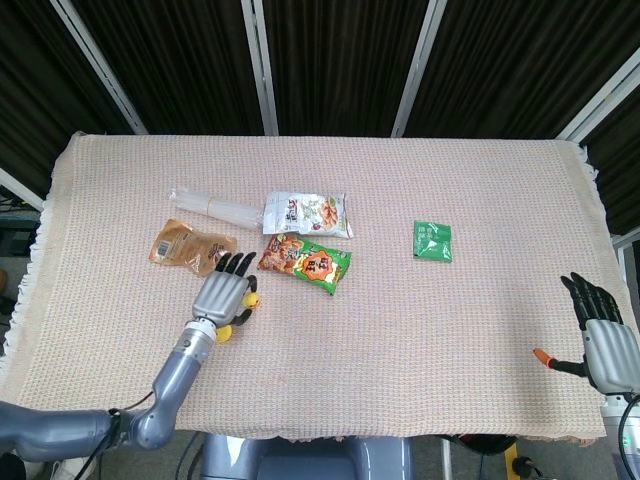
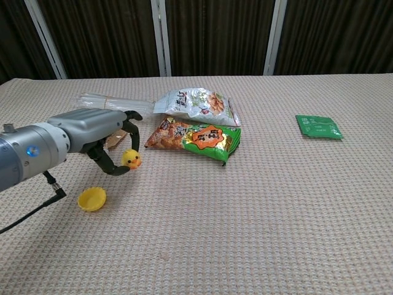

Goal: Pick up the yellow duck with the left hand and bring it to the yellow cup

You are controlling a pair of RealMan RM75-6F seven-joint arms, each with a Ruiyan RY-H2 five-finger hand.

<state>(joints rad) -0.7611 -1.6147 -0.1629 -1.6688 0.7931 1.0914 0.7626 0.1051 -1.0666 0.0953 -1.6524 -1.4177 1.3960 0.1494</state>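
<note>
The left hand point(image 2: 101, 138) is holding the yellow duck point(image 2: 130, 159) pinched in its curled fingers, clear of the surface point(image 2: 258, 209). The yellow cup point(image 2: 91, 198) is lying just below the hand. In the head view, the hand is hiding part of the duck and the cup. The right hand point(image 1: 600, 325) is held above the surface edge, fingers extended and holding nothing, its wrist cut off by the frame.
</note>
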